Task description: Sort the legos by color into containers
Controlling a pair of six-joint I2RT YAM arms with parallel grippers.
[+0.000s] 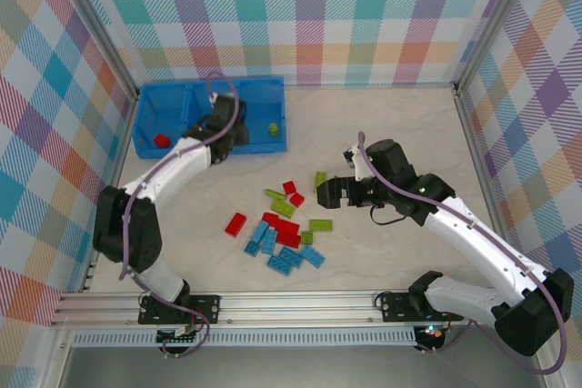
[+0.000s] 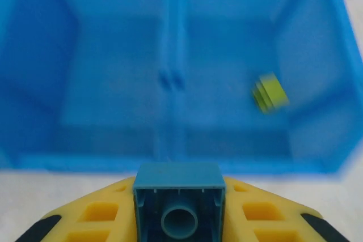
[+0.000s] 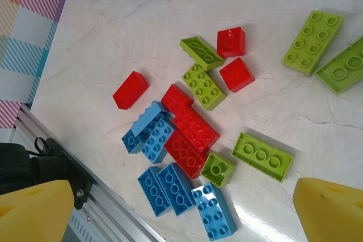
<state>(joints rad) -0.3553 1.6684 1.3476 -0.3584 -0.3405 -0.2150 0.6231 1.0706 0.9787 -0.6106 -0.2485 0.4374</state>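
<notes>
Surface: pale marbled table (image 1: 400,124) lay inside plaid walls (image 1: 309,15); both arms were bolted at its near edge
Containers: blue containers (image 1: 164,106) sat at the far left of the table as three joined bins; a red brick (image 1: 162,141) lay in the left bin; a lime brick (image 1: 273,128) lay in the right bin, blurred in the left wrist view; the arm hid much of the middle bin from above
Left claw: left claw (image 1: 227,129) hung over the near wall of the containers, about at the middle bin; it was closed narrow on a light blue brick (image 2: 178,205), hollow underside facing the wrist camera, yellow fingers (image 2: 99,213) pressed to both sides
Lone brick: a red one (image 1: 235,223) lay just left of the heap, apart from it
Legos: loose legos (image 1: 284,232) lay heaped mid-table between the arms, red, lime and blue mixed, several touching; blue ones sat nearest the rail
Right claw: right claw (image 1: 329,192) hovered just right of the heap, jaws spread wide and holding nothing; a lime brick (image 1: 320,179) lay beside it
</notes>
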